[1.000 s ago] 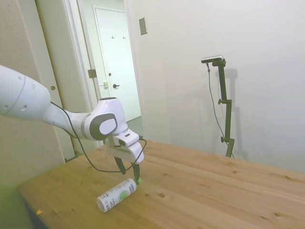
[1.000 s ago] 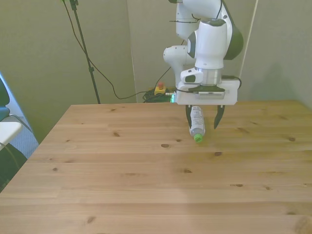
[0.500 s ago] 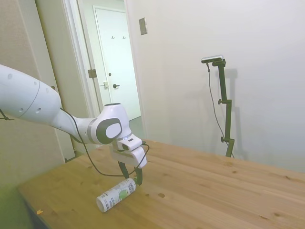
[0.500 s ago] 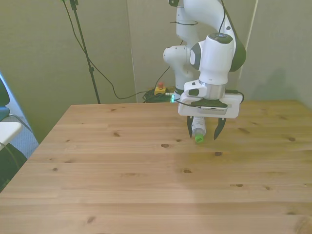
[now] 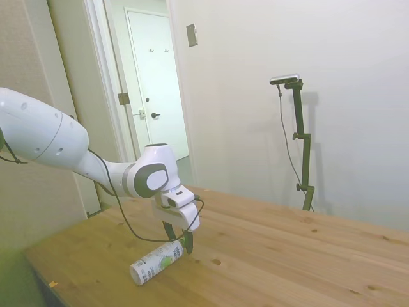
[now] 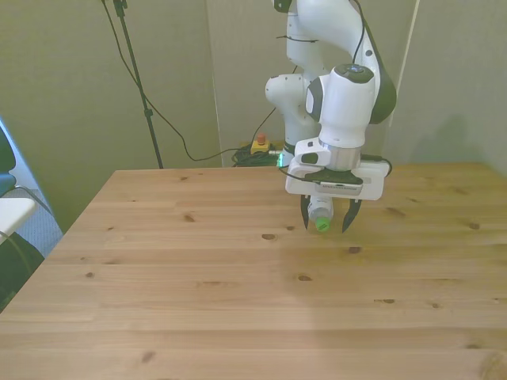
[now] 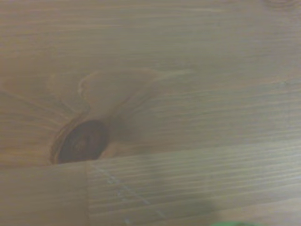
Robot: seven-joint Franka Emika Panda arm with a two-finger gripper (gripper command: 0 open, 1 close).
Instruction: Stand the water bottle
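Observation:
The water bottle [image 5: 155, 261] lies on its side on the wooden table [image 5: 287, 256], white label with a green mark facing up. In the front view the water bottle [image 6: 320, 210] points its green cap [image 6: 322, 225] toward the camera. My gripper [image 6: 325, 224] hangs low over the cap end, open, one finger on each side of the neck. Whether the fingers touch the bottle I cannot tell. In the side view the gripper [image 5: 181, 243] hides most of the cap. The wrist view shows blurred wood and a sliver of green cap [image 7: 233, 223] at its edge.
The table [image 6: 198, 301] stretches bare toward the front view's left and toward the camera. A dark knot [image 7: 84, 141] marks the wood under the wrist. Cables and a yellow box with a red button [image 6: 259, 145] lie on the floor behind the table.
The gripper has come down from above the bottle until its fingers straddle the cap end near the table. The bottle has stayed lying in the same place.

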